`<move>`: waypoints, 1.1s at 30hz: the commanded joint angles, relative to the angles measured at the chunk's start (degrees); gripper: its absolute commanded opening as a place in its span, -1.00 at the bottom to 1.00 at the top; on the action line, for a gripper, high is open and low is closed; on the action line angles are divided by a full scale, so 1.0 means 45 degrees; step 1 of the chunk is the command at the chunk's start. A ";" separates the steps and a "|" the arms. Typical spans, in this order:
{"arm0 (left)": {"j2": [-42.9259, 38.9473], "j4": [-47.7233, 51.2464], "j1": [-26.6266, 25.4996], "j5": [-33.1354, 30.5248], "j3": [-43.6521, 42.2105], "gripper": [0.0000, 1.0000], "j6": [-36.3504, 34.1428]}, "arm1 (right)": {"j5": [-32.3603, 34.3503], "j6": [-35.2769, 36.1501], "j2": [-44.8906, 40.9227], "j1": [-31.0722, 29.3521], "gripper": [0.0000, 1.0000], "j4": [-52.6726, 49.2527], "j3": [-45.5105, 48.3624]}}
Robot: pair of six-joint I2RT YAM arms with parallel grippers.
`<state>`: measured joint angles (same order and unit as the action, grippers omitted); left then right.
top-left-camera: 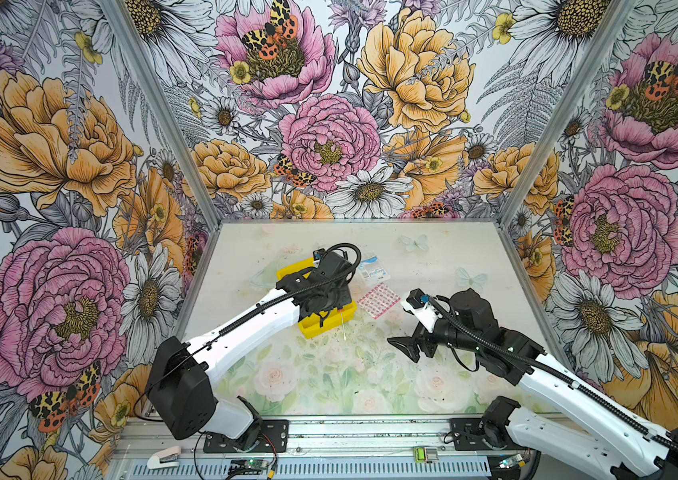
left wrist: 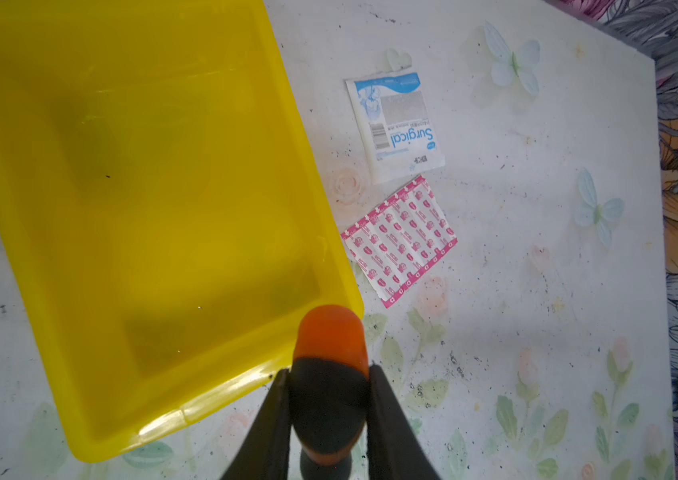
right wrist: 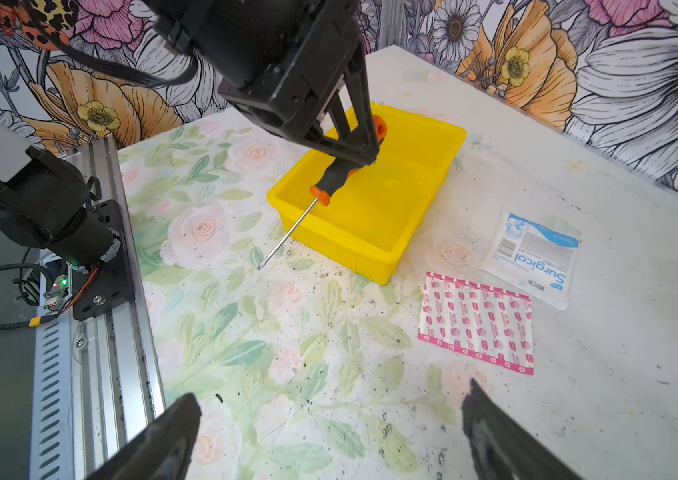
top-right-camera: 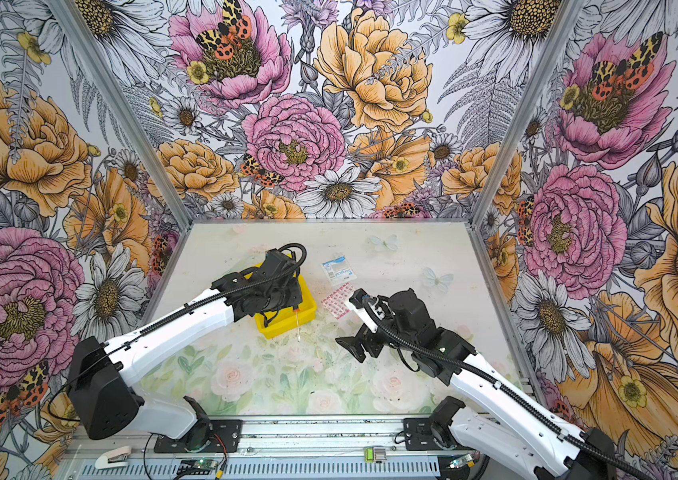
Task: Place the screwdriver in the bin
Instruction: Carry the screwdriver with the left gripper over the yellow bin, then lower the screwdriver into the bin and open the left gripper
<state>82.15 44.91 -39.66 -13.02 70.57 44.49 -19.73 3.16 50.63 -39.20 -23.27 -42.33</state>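
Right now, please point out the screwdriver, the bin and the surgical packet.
screwdriver (right wrist: 334, 178): right wrist view, black part of its handle.
bin (right wrist: 349, 251): right wrist view, outer wall facing the camera.
surgical packet (left wrist: 397, 124): left wrist view, its printed middle.

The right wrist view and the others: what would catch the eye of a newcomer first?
The bright yellow bin in the middle of the table stands out first, with the left tool shut on the orange-and-black screwdriver above its corner, the shaft slanting out over the rim. Beside the bin lie a red-and-white packet and a white packet; the right tool hangs open and empty.
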 commanded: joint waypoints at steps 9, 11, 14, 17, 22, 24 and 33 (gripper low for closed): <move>0.0752 -0.0039 0.2995 0.0052 0.1339 -0.85 -0.1132 | -0.0671 0.1028 0.3175 -0.0060 0.99 0.0913 -0.2869; 0.1234 -0.0452 0.3421 0.0604 0.1399 -0.84 -0.1142 | -0.0751 0.1101 0.3508 -0.0073 0.99 0.0905 -0.3305; 0.1866 -0.0946 0.3945 0.0870 0.1456 -0.84 -0.1079 | -0.0790 0.1041 0.3768 -0.0068 0.99 0.0978 -0.3513; 0.2578 -0.1173 0.4201 0.0961 0.1680 -0.84 -0.1039 | -0.0909 0.1033 0.3866 -0.0078 0.99 0.0999 -0.3486; 0.3633 -0.1283 0.4213 0.0929 0.1973 -0.84 -0.0819 | -0.0796 0.1171 0.4054 -0.0077 0.99 0.1181 -0.3522; 0.3995 -0.1466 0.4194 0.0940 0.2009 -0.84 -0.0674 | -0.0701 0.1110 0.4117 -0.0077 0.99 0.1231 -0.3582; 0.5522 -0.1819 0.4000 0.0793 0.2112 -0.84 -0.0146 | -0.0461 0.1174 0.3670 -0.0085 0.99 0.1235 -0.3057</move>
<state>105.19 38.74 -20.99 -9.56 78.54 42.26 -22.55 7.64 68.69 -39.20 -19.79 -56.62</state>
